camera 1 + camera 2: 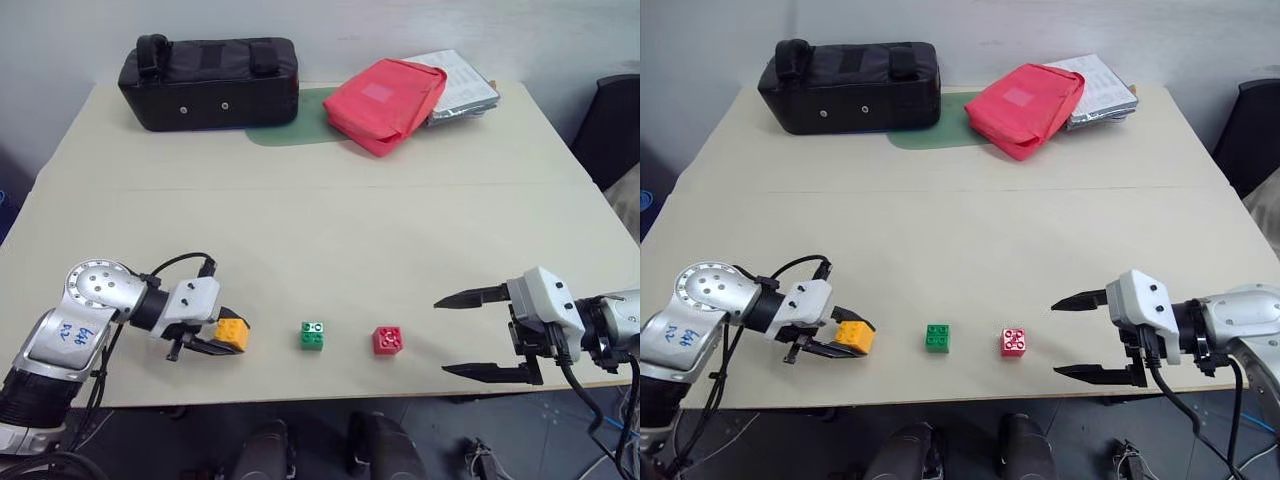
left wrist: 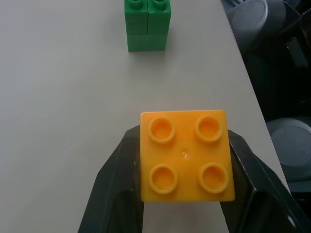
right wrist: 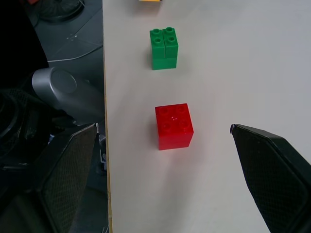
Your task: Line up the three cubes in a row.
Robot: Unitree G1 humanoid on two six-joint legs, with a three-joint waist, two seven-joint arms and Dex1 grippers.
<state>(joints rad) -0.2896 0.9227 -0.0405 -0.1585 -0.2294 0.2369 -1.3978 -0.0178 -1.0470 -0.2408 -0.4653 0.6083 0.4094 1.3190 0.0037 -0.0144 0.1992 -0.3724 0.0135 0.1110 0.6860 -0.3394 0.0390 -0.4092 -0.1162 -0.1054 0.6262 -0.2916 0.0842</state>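
Task looks nearly done. Green cube and red cube sit on the desk near its front edge, side by side w/ a gap, roughly on one line running left-right. Third one, the orange-yellow cube, is at the left end of that line, approx level w/ the other two, gap to green similar to the green-red gap.

Left end effector is pinched on the orange-yellow cube; in the left wrist view the two black fingers press its sides, studs up. Can't tell for sure whether the cube rests on the desk or hangs just above it; it is very low either way.

Right end effector is spread wide, holding nothing, hovering just right of the red cube near the desk's front edge. In the right wrist view the red cube lies ahead of the parted fingers, no contact.

Left to do, as I judge it: set the orange-yellow cube down if not yet seated, check it's in line w/ green and red, let go, pull the arm clear. Green and red probably need no more moves.

Black bag and red pouch lie at the far side, well apart from the row.
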